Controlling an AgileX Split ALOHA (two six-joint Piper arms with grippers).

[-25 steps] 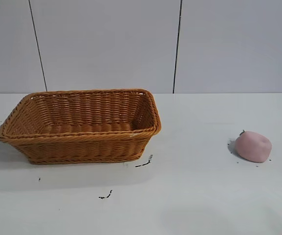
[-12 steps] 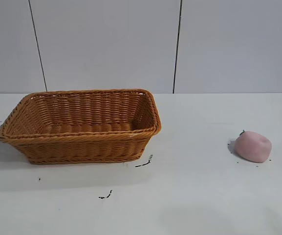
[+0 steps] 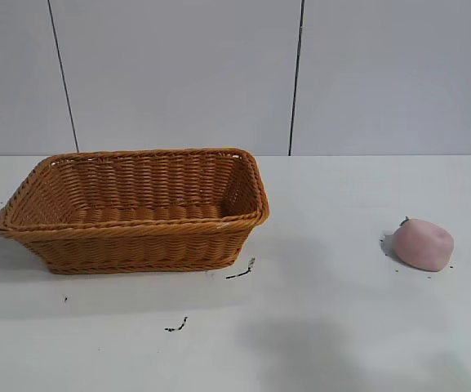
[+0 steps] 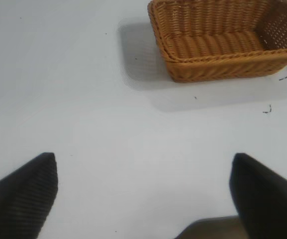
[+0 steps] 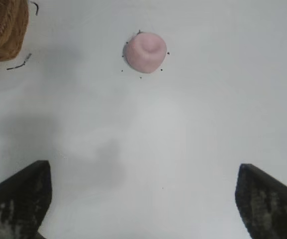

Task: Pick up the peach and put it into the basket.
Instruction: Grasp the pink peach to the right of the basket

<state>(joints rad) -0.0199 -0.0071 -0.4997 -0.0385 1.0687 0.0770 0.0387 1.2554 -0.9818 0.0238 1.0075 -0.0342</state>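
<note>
- The peach (image 3: pixel 422 244) is seen at right on the table (image 3: pixel 325 310), well apart from the basket (image 3: pixel 133 208) at left.
- The right gripper (image 5: pixel 143 199) is spread wide, the peach untouched.
- The left gripper (image 4: pixel 143 194) is likewise spread.

Bright, even, diffuse light fills all views. The basket (image 3: pixel 137 208) throws a soft shadow on the bench (image 3: pixel 341 327) at the exterior frame's lower left. A faint blurred shadow sits bottom centre. The dark fingers (image 5: pixel 19 199) at the wrist views' lower corners look soft.
</note>
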